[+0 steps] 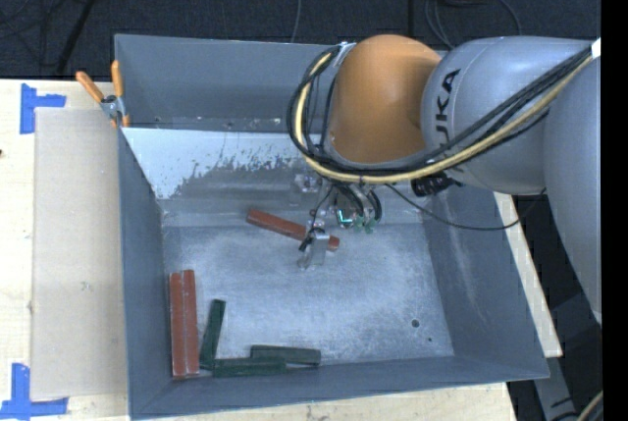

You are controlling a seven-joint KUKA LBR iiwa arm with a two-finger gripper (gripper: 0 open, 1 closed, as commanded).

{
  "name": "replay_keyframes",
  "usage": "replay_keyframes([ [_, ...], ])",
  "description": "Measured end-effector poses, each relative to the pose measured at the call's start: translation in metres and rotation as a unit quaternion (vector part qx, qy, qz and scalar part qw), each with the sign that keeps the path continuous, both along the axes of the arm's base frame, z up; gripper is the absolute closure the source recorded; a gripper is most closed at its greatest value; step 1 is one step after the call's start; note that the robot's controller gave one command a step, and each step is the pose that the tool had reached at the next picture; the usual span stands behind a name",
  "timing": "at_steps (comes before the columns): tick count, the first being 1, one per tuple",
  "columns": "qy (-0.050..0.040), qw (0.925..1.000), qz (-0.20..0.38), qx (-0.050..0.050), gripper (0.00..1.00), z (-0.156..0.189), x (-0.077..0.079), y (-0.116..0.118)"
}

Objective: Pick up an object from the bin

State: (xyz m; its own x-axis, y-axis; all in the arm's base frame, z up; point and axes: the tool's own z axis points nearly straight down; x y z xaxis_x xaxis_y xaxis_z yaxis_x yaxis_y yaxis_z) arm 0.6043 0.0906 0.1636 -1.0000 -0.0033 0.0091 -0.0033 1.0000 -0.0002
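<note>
Claw (314,250) low at right end of reddish-brown flat stick (278,224), middle of grey metal bin (143,262); spread or pinching, cannot tell. Risk: grip at end, off-centre, so stick pivots and slips out on lift.

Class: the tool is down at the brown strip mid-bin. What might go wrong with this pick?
1. The tool sits near the right end of the flat reddish-brown strip, not its middle, so the strip may tilt or slip when lifted.
2. The strip lies flat on the floor of the grey metal bin, so the tool might scrape the floor or push it aside.
</note>
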Motion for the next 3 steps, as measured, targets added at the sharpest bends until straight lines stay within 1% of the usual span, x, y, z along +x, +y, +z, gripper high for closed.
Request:
replay_keyframes([
  [1, -0.0011, 0.9999, 0.016, -0.001, 0.00, -0.091, 0.017, -0.029],
  [2, -0.0038, 0.9999, 0.015, 0.000, 1.00, -0.086, 0.018, -0.028],
  [3, -0.0098, 0.9991, 0.042, 0.001, 1.00, 0.066, 0.005, -0.016],
])
